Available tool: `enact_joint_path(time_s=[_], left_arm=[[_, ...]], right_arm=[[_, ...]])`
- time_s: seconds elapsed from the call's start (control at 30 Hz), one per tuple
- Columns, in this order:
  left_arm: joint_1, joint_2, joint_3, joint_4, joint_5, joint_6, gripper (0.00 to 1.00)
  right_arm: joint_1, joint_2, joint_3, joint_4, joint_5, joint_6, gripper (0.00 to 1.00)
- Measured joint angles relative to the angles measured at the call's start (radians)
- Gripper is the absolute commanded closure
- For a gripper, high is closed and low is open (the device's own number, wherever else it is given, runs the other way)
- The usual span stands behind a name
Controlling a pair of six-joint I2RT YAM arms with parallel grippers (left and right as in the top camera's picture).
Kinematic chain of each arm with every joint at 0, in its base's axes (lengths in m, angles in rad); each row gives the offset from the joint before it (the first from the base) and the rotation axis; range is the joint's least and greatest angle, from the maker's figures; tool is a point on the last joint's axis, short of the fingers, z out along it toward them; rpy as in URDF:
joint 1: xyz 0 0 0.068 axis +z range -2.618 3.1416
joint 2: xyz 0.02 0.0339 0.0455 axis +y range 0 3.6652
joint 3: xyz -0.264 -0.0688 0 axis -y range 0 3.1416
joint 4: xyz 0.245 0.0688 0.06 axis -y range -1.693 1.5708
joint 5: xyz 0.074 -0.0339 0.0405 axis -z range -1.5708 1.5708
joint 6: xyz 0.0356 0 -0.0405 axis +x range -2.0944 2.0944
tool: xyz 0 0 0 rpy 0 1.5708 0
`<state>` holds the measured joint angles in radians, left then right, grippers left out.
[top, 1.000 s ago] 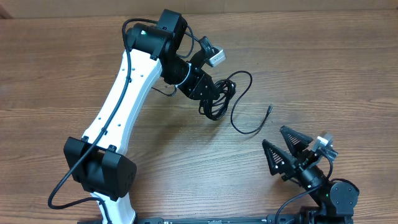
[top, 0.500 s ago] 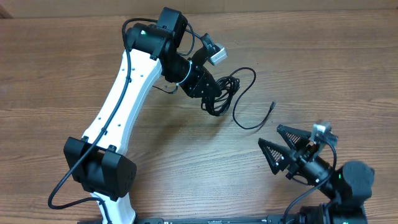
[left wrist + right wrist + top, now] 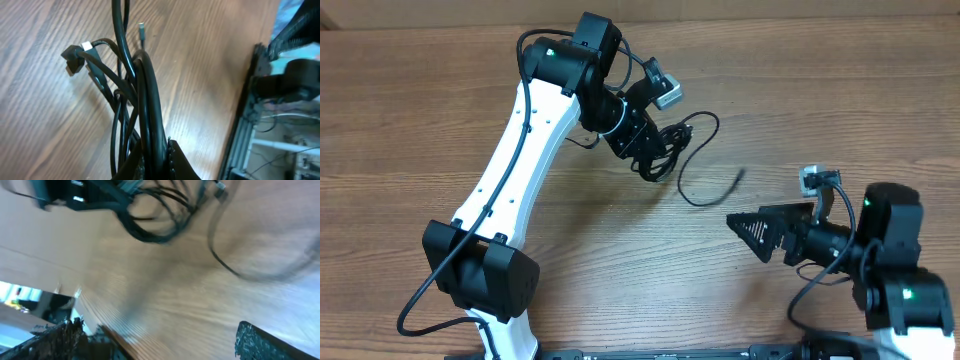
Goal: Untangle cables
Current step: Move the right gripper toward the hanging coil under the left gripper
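Bundle of thin black cables (image 3: 663,152), clamped in my left gripper (image 3: 156,161), trails one tail toward my wide-open right gripper (image 3: 750,227).

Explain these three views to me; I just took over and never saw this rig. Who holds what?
Two robot arms stand at a wooden table. The overhead view looks straight down on both; the other two come from a camera on each wrist, looking along that arm's own fingers. The left pincer, on the white arm, is shut on the cables, a tangled black bunch with small plugs; one loose end trails in a curve across the wood. The right pincer is wide open, holds nothing, and points toward that bunch from a gap away. Its wrist view is blurred.
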<state>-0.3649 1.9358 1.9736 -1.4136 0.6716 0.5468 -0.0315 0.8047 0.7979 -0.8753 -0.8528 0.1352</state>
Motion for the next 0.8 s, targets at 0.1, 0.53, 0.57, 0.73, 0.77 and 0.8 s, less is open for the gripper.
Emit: enact_joint_path(time_s=[0.1,0.53,0.57,0.73,0.77,0.8], left_arm=[[0.000,0.000,0.000,-0.021,-0.022,0.046,0.96],[-0.002,0.000,0.000,-0.212,-0.013,0.426,0.96],[-0.002,0.000,0.000,-0.226,-0.012,0.459,0.96],[-0.027,0.000,0.000,-0.259,-0.002,0.583,0.96],[-0.035,0.000,0.000,-0.259,-0.001,0.592,0.96],[-0.045,0.000,0.000,-0.259,0.002,0.605,0.96]], right_arm=[[0.000,0.074,0.033,-0.051,0.039,-0.029,0.00],[0.002,0.298,0.136,-0.141,0.059,-0.128,0.10],[0.006,0.298,0.136,-0.139,0.045,-0.159,0.18],[0.054,0.298,0.138,-0.040,0.010,-0.238,0.16],[0.062,0.298,0.138,-0.023,0.005,-0.244,0.12],[0.076,0.298,0.138,-0.001,-0.002,-0.249,0.11]])
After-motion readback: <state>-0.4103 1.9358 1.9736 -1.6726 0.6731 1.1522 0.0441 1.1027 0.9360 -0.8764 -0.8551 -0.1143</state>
